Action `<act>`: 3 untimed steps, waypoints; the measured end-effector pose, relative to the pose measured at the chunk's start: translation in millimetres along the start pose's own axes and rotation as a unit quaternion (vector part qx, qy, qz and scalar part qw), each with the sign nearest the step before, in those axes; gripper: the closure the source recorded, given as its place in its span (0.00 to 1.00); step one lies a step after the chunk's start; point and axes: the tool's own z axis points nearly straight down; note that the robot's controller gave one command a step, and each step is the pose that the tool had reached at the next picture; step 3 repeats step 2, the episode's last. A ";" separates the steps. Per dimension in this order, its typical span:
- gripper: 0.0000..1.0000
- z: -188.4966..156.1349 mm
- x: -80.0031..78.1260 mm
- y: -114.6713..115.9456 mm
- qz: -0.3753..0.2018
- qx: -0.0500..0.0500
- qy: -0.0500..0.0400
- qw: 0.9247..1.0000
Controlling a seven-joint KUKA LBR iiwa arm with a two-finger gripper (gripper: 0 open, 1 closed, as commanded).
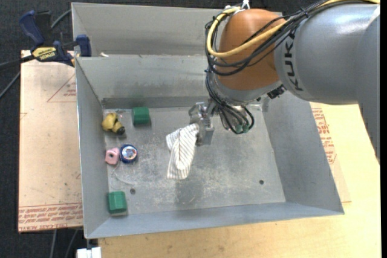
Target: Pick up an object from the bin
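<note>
Grey metal bin (pixel 91 148), contents and arm.
- Claw (pixel 203 130): over mid-floor, below the orange wrist cover; fingers seem pressed together on the top corner of the striped cloth, though the contact is hard to make out.
- Striped cloth (pixel 181 155): white, crumpled, at the bin's centre, trailing down-left from the claw.
- Green block (pixel 141 116): back left, near the wall.
- Yellow piece (pixel 110 123): just beside that block.
- Pink piece (pixel 112 157) and blue-white round piece (pixel 127 154): touching, left side.
- Second green block (pixel 116 202): front-left corner.
</note>
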 end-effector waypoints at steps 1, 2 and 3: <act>1.00 0.0 0.0 0.1 0.000 0.000 0.000 1.000; 1.00 -85.5 -16.0 5.6 -0.007 0.000 0.000 1.000; 1.00 -85.5 -16.0 5.6 -0.007 0.000 0.000 1.000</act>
